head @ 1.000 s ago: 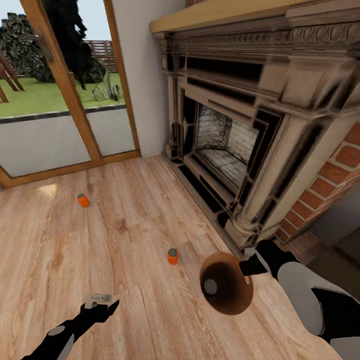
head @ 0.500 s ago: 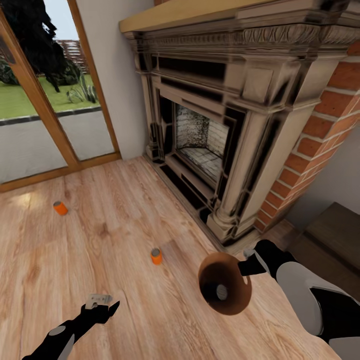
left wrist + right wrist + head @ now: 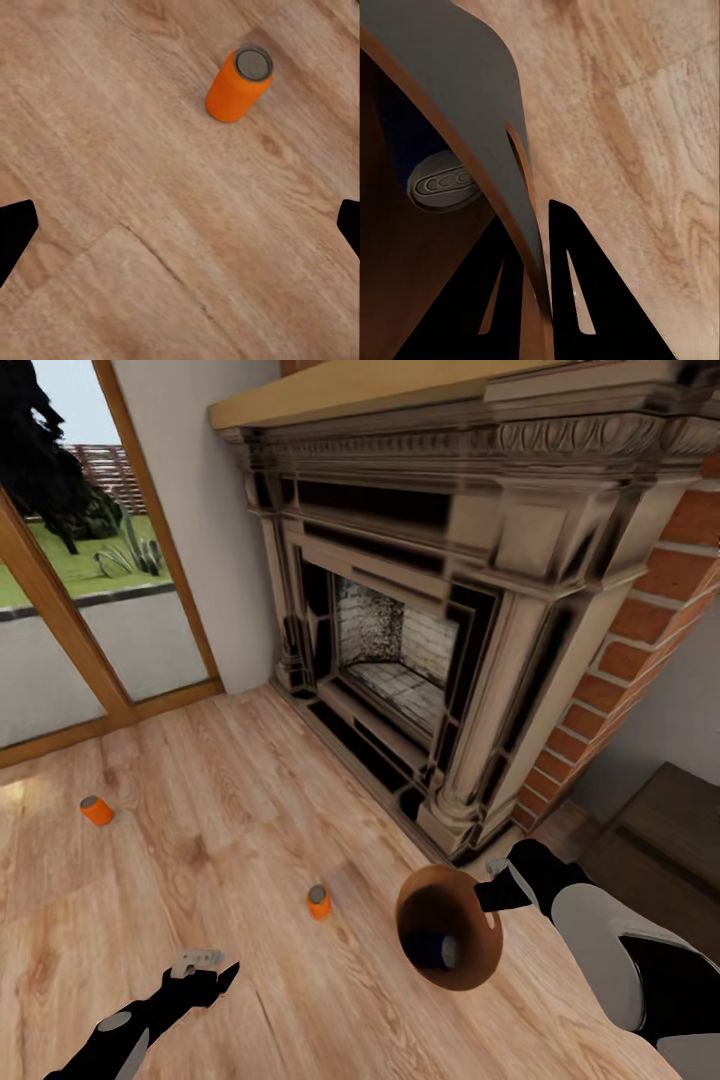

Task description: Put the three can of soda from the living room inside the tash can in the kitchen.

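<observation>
At the far left of the head view, an orange soda can (image 3: 96, 810) is seen standing upright on the wood floor (image 3: 230, 830), below the wood-framed glass door (image 3: 60, 610). At lower left, the left gripper (image 3: 205, 966) is held above the boards with its jaws spread wide and nothing between them. Just right of it, near the frame's centre, a second orange soda can (image 3: 318, 901) stands upright; it is also seen in the left wrist view (image 3: 238, 84). Right of centre, the trash can (image 3: 450, 940) is held tilted off the floor, its rim (image 3: 521, 195) pinched by the right gripper (image 3: 497, 893), and a dark blue soda can (image 3: 436, 950) is seen inside. The brick fireplace (image 3: 430, 650) fills the upper right.
</observation>
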Motion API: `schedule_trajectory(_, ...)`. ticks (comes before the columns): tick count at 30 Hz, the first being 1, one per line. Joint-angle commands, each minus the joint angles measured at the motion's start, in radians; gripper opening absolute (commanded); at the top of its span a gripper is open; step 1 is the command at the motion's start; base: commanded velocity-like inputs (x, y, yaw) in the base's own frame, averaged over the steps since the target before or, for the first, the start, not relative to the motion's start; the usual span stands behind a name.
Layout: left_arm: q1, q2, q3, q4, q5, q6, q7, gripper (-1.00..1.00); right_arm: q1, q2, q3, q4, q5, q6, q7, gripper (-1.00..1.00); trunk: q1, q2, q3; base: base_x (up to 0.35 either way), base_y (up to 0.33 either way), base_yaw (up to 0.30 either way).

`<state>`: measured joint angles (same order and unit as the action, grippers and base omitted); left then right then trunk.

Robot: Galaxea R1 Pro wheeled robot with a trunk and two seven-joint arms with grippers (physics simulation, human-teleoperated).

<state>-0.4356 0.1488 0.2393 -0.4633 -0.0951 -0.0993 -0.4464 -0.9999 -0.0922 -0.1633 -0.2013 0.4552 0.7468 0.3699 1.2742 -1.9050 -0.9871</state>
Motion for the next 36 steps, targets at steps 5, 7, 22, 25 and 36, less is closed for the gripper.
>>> schedule_trajectory(5, 0.0, 0.0, 0.002, 0.0, 0.003, -0.002, 0.001, 1.0, 0.0, 0.003, -0.007, 0.0, -0.018, 0.003, 0.004, -1.0, 0.0, 0.0, 0.006, 0.149, 0.168, -0.209)
schedule_trajectory(7, 0.0, 0.0, 0.002, 0.0, 0.003, -0.003, 0.002, 1.0, 0.0, 0.005, -0.007, 0.0, -0.018, 0.003, 0.004, -1.0, 0.0, 0.0, 0.008, 0.029, 0.043, -0.202)
schedule_trajectory(22, 0.0, 0.0, 0.0, 0.0, 0.003, -0.005, 0.002, 1.0, 0.006, 0.012, -0.007, -0.001, -0.018, 0.004, 0.004, -1.0, 0.0, 0.0, 0.02, -0.181, -0.112, -0.144)
schedule_trajectory(25, 0.0, 0.0, 0.0, 0.0, 0.003, -0.004, 0.002, 1.0, 0.006, 0.012, -0.006, -0.001, -0.018, 0.005, 0.004, -1.0, 0.0, 0.0, 0.02, 0.002, 0.04, -0.008)
schedule_trajectory(36, 0.0, 0.0, -0.001, 0.0, -0.001, 0.002, 0.0, 1.0, 0.006, 0.018, -0.007, -0.001, -0.018, 0.005, 0.004, -1.0, 0.0, 0.0, 0.02, 0.09, 0.283, 0.0)
